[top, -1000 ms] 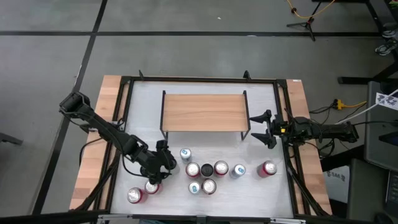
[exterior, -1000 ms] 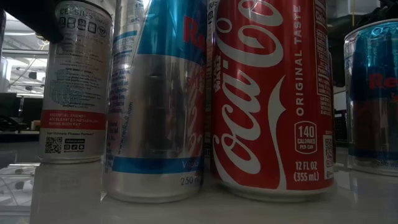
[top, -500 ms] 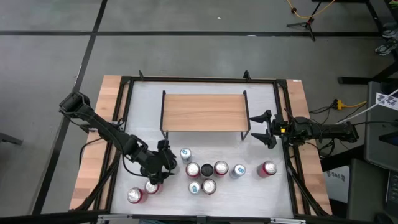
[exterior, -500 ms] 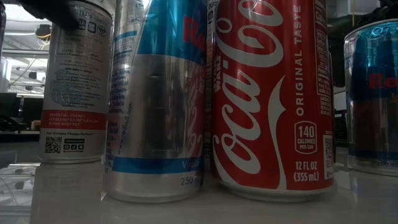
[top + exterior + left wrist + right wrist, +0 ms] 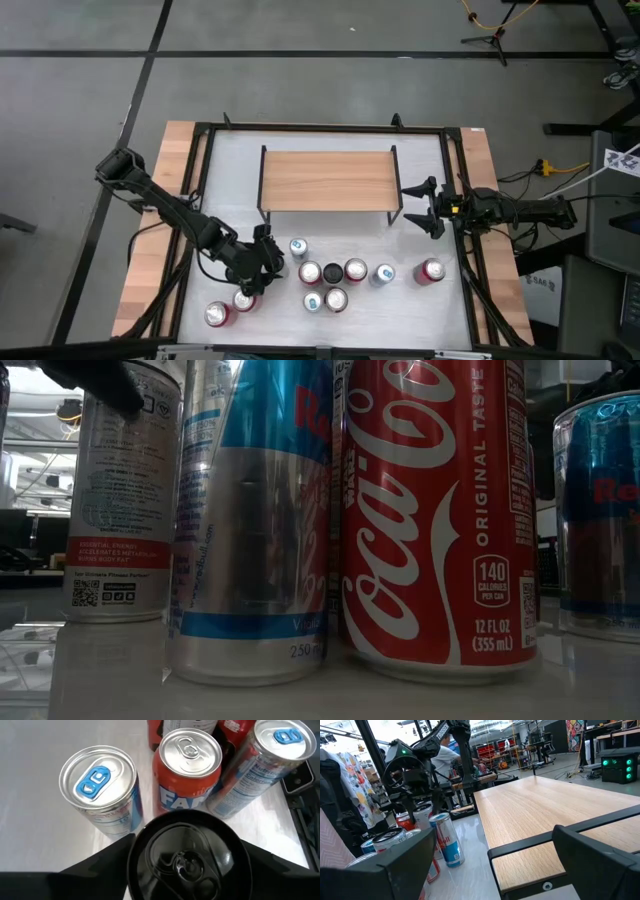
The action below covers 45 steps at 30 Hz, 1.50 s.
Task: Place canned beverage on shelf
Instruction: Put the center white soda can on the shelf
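A white can with a black top (image 5: 186,851) stands upright on the table, left of the can cluster, and also shows in the low view (image 5: 120,500). My left gripper (image 5: 262,257) is over it, slanting down, closing on it. The shelf (image 5: 327,180), a wood plank on black legs, stands at the table's far middle. My right gripper (image 5: 416,207) waits open and level at the shelf's right end, touching nothing. My left gripper has the black-topped can's upper wall, just under the rim (image 5: 133,851), between its two fingers (image 5: 107,862), one on each side. The fingers come slanting down from the table's left. The can stands upright with its base on the table.
Right of the black-topped can stand a blue-tabbed silver can (image 5: 97,785), an orange can (image 5: 187,755) and another blue-tabbed can (image 5: 277,750), all close. More cans (image 5: 355,270) run toward the right; two red ones (image 5: 217,315) stand near left. Black frame rails (image 5: 200,180) edge the table.
In the low view a dark finger of my left gripper has come in from the left and now lies against the white can's upper part. The can has stayed where it stood.
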Motion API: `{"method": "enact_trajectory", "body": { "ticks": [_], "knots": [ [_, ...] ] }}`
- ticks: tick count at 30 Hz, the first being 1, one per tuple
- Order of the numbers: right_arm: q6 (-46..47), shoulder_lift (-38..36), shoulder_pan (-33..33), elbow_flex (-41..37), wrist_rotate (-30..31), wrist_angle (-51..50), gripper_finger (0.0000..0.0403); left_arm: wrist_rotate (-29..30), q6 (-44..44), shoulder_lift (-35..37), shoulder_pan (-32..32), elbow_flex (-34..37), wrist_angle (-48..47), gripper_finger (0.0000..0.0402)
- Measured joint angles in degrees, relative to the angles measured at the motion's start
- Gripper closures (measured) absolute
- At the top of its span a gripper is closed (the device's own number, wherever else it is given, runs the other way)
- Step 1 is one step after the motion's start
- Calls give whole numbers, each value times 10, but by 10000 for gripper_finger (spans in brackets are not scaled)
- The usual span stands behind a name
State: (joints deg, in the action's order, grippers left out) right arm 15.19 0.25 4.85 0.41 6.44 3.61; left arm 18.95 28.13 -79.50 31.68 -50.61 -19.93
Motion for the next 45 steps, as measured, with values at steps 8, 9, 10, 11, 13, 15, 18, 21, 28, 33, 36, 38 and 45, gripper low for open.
{"method": "enact_trajectory", "body": {
  "ticks": [8,9,10,11,13,15,18,21,28,33,36,38,45],
  "knots": [
    [17,1,0,0,-1,24,10,-4,47,0,0,-27,-7,164],
    [17,1,0,0,-1,24,10,-4,48,0,0,-35,-8,164],
    [17,1,0,0,-1,24,10,-4,48,0,0,-43,-10,164],
    [17,1,0,0,-1,24,10,-3,48,0,-1,-50,-15,162],
    [26,1,0,0,-1,26,10,-2,48,0,-1,-68,-27,160],
    [43,0,0,0,-1,26,10,-2,48,0,-1,-90,-42,159],
    [68,0,0,0,-1,28,10,0,48,0,-3,-126,-73,159],
    [77,0,0,0,-1,29,10,0,45,0,-11,-161,-99,158],
    [77,0,0,0,0,63,10,5,34,0,-48,-248,-143,158],
    [77,0,0,0,0,106,10,7,-9,0,-88,-300,-143,157],
    [77,0,0,0,5,131,10,4,-38,0,-113,-323,-144,157],
    [77,0,0,0,17,149,10,5,-62,0,-133,-335,-144,157],
    [74,11,0,22,36,169,10,-4,-132,0,-216,-372,-158,157]
  ]
}}
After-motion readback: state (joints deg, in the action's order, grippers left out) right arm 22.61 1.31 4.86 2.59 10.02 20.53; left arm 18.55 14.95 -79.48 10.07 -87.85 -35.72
